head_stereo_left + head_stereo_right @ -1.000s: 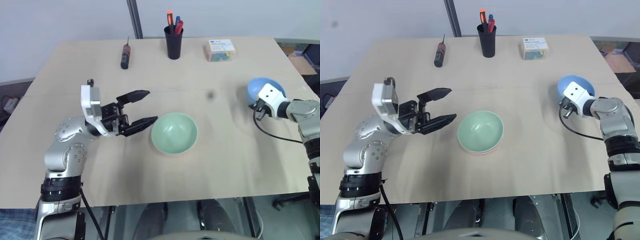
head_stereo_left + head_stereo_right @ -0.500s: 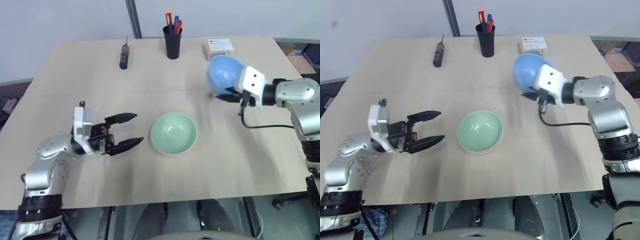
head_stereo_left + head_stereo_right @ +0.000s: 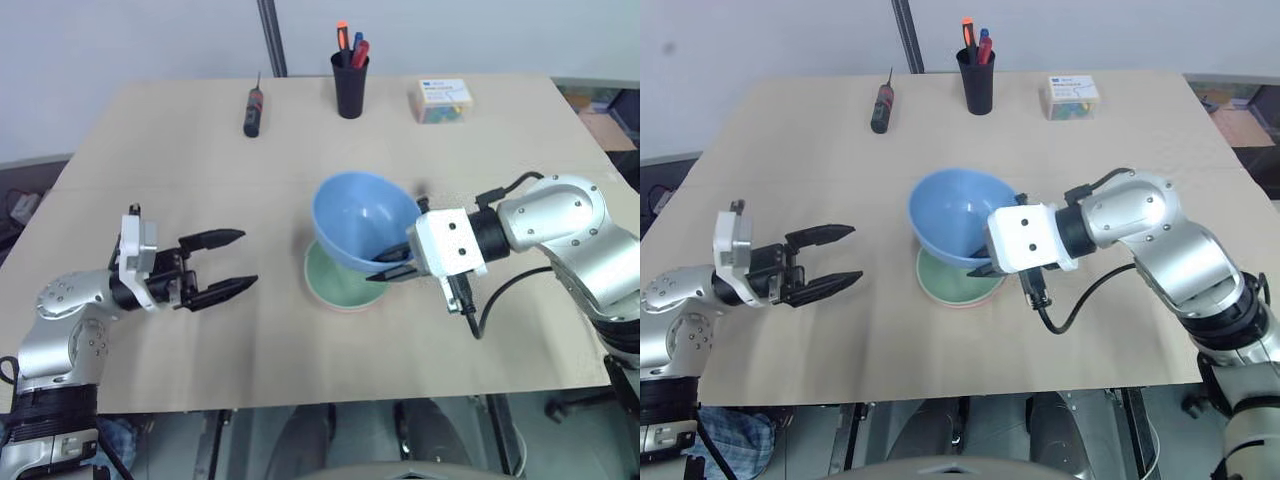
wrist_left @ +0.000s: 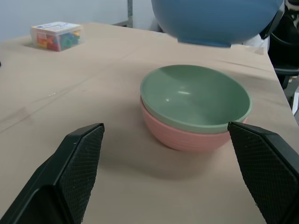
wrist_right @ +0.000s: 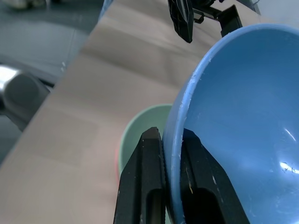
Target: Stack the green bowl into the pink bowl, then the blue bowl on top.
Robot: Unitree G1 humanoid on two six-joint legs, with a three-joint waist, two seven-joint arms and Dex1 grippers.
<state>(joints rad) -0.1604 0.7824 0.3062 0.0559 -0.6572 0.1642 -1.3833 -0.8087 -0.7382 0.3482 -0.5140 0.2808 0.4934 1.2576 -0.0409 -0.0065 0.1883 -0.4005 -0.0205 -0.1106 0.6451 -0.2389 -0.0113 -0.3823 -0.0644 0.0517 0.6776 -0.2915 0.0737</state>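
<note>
The table (image 3: 120, 150) is carrying the green bowl (image 4: 196, 95), already nested in the pink bowl (image 4: 173, 135) near its middle, so the first step looks done. The right gripper (image 5: 170, 154) is pinching the blue bowl (image 3: 360, 220) by its rim, hovering tilted above them; lowering it remains. The left gripper (image 3: 225, 263) is gaping, empty, toward the table's left edge.

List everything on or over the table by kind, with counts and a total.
Bowls: 3, namely blue bowl, green bowl, pink bowl
Screwdriver: 1
Pen cup: 1
Small box: 1
Total: 6
</note>
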